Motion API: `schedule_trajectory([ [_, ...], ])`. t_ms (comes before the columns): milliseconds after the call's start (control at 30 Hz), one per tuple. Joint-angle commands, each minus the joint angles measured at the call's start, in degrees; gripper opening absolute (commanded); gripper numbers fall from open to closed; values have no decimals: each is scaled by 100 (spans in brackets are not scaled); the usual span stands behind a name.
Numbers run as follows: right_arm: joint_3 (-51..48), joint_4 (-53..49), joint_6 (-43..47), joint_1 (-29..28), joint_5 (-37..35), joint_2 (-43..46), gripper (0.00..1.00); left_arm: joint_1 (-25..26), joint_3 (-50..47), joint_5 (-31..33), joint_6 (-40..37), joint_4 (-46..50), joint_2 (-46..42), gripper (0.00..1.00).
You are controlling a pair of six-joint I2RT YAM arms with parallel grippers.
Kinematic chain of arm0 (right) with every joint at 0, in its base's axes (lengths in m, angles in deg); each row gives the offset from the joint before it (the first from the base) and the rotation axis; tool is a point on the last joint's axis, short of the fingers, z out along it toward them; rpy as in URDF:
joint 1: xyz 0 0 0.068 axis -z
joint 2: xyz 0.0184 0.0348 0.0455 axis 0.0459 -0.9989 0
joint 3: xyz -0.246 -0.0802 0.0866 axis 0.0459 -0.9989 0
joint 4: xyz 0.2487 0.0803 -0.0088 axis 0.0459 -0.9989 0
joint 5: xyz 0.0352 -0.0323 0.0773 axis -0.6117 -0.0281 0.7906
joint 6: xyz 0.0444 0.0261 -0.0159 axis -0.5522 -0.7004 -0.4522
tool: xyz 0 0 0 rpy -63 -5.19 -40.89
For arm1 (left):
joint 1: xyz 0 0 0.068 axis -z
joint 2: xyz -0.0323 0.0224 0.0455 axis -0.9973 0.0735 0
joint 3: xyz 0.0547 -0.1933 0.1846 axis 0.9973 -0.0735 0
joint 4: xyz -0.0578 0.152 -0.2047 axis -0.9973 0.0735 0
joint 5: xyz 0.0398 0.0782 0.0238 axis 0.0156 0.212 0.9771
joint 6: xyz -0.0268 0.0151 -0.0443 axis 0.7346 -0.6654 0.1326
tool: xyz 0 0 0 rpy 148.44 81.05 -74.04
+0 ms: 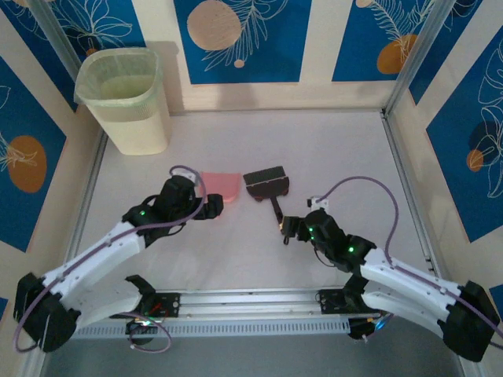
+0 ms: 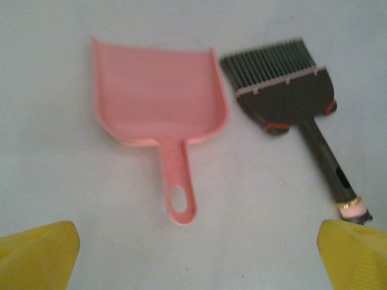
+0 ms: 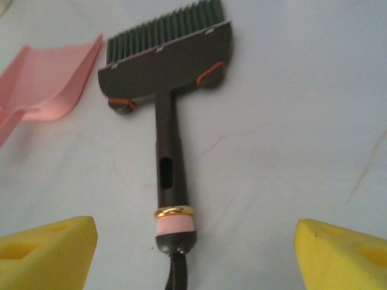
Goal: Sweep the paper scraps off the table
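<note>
No paper scraps are in view on the table [image 1: 236, 255]. A pink dustpan [image 1: 221, 185] [image 2: 158, 96] lies flat at mid-table. Beside it on the right lies a dark hand brush [image 1: 266, 181] [image 3: 164, 63], its handle pointing toward the arms. My left gripper [image 1: 215, 206] [image 2: 193, 260] stands open just short of the dustpan's handle end [image 2: 180, 205], touching nothing. My right gripper [image 1: 288, 229] [image 3: 193, 254] is open too. Its yellow pads [image 3: 45, 251] stand wide on either side of the brush handle's pink-banded end [image 3: 175, 225], clear of it.
A pale yellow-green waste bin [image 1: 126, 98] stands in the far left corner. Aluminium rails [image 1: 405, 184] edge the table, and patterned panels wall it in. The dustpan's edge [image 3: 48, 78] shows left of the brush in the right wrist view.
</note>
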Motion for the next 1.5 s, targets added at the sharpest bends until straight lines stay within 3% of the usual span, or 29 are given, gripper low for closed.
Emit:
schedule_trajectory([
  [0,-166,-347,-326,125,-385,500,85,52,-188,933,144,-139,-589,100],
  [33,-176,-441,-387,155,-452,619,87,54,-184,1067,157,-155,-742,100],
  [67,-177,-534,-433,170,-509,711,95,59,-157,1184,173,-140,-856,100],
  [167,-120,-833,-615,223,-663,823,99,44,74,1443,246,-39,-989,100],
  [367,427,-1209,-538,365,-336,643,99,-180,1223,1375,-122,402,-346,100],
  [433,923,-1558,-536,497,-103,314,99,-691,1610,725,-17,549,-6,100],
  [567,1927,-1845,-347,925,455,-595,99,-2385,1934,-1613,876,321,712,100],
  [633,2221,-1622,-56,1245,720,-957,99,-2822,1949,-1826,1065,34,911,100],
  [800,2273,-356,622,2162,532,-1542,99,-3545,1493,-1122,831,-951,1068,100],
  [933,1694,1227,1240,2822,234,-1758,99,-4253,646,-1055,579,-2002,1002,100],
  [1067,798,3401,2410,3085,-111,-2000,99,-4712,-879,-799,322,-3897,711,100],
  [1133,811,3645,2931,3174,-223,-2350,99,-4775,-1766,-346,238,-5201,559,100],
  [1233,1061,3076,2781,3545,215,-2729,99,-4794,-2709,169,-449,-6703,497,100],
  [1333,759,3612,2837,3791,945,-2952,99,-4826,-2800,173,-1027,-6548,370,100],
  [1467,638,3829,2943,3887,1046,-3195,99,-4833,-2654,150,-1592,-6042,448,100],
])
